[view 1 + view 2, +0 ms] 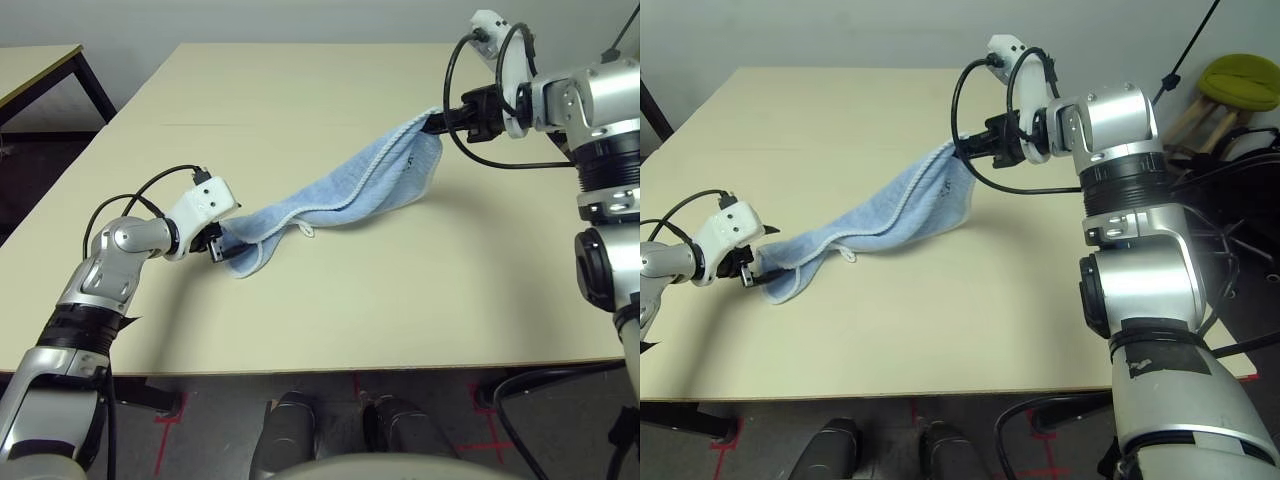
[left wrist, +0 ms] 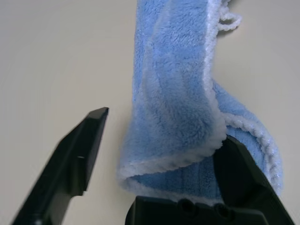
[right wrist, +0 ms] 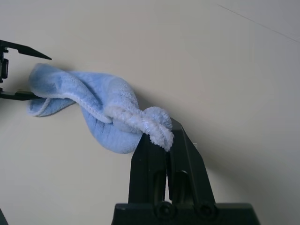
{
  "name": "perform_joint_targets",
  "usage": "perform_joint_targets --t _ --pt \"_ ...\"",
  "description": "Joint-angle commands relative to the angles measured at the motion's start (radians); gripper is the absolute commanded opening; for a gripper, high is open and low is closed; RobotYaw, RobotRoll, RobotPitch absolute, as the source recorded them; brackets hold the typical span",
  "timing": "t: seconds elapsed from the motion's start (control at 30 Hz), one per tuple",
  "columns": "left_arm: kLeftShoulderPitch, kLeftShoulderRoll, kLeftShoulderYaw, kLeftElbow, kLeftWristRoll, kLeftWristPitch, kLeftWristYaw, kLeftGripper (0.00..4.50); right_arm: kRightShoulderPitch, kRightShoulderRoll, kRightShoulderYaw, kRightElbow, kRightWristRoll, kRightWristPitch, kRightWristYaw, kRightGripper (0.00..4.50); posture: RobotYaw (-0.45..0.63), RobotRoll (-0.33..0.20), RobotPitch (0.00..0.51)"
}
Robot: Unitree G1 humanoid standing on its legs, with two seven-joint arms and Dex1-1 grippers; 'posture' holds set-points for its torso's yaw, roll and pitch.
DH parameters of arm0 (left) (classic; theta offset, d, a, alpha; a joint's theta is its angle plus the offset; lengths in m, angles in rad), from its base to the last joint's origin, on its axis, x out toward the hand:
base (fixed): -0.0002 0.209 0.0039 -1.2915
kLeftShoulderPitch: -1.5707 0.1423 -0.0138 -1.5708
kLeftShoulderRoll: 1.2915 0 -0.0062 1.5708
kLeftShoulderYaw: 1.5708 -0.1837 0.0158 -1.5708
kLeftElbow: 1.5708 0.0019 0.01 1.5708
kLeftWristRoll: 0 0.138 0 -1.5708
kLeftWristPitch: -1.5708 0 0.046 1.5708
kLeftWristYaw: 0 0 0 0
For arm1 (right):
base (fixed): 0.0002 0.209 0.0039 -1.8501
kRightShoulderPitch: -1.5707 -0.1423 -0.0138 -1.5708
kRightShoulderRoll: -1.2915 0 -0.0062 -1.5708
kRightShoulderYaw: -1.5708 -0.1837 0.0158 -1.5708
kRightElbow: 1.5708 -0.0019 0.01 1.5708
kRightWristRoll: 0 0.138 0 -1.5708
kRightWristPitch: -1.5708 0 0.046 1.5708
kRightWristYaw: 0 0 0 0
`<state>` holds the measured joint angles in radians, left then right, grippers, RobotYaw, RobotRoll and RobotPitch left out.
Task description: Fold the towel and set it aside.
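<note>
The small light-blue terry towel with white stitched edging [image 1: 340, 190] hangs as a loose, twisted band above the pale beige table [image 1: 330, 320]. Its far end is raised clear of the table; its near end droops lower but is also off the table, and a small white loop [image 1: 307, 231] hangs from the lower edge.

Right gripper [image 3: 166, 133]: the two black fingers are pressed together on a bunched corner of the towel and carry that end high above the table.

Left gripper [image 2: 159, 140]: the fingers are spread wide, one on each side of the towel's low end. One finger [image 2: 243, 173] lies against the cloth and the other [image 2: 79, 154] stands apart from it. No pinch is made here.

Step in hand: securing the second corner, so that the towel can be stretched out and folded. The fold itself is not yet begun.

Next move, as judged: close the left fingers on the stitched edge, not on the bulk of the roll. It is unclear from these views which corner lies between the fingers, because the cloth is twisted there. Both ends should then be drawn apart to flatten the towel onto the table.
</note>
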<state>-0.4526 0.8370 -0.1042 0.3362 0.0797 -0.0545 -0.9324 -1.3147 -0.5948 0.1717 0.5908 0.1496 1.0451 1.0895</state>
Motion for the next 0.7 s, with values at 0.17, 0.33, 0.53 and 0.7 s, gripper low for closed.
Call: perform_joint_targets --t 0.17,0.33,0.53,0.7 --pt "0.009 -0.011 -0.002 -0.019 -0.01 0.035 -0.013 4.49 -0.005 -0.002 0.008 -0.008 0.009 0.0 0.001 0.0 0.11 0.0 0.063" --pt "0.011 -0.02 0.002 -0.034 -0.015 0.05 -0.006 4.49 -0.005 -0.004 0.008 -0.009 0.008 0.001 0.001 0.0 0.1 0.0 0.063" --pt "0.015 -0.019 -0.002 -0.046 -0.012 0.065 -0.014 4.49 -0.003 -0.005 0.008 -0.013 0.01 0.003 0.002 0.0 0.1 0.0 0.063" --pt "0.017 -0.018 0.0 -0.051 -0.013 0.07 -0.014 4.49 -0.003 -0.005 0.009 -0.017 0.011 0.006 0.004 0.0 0.1 0.0 0.063"
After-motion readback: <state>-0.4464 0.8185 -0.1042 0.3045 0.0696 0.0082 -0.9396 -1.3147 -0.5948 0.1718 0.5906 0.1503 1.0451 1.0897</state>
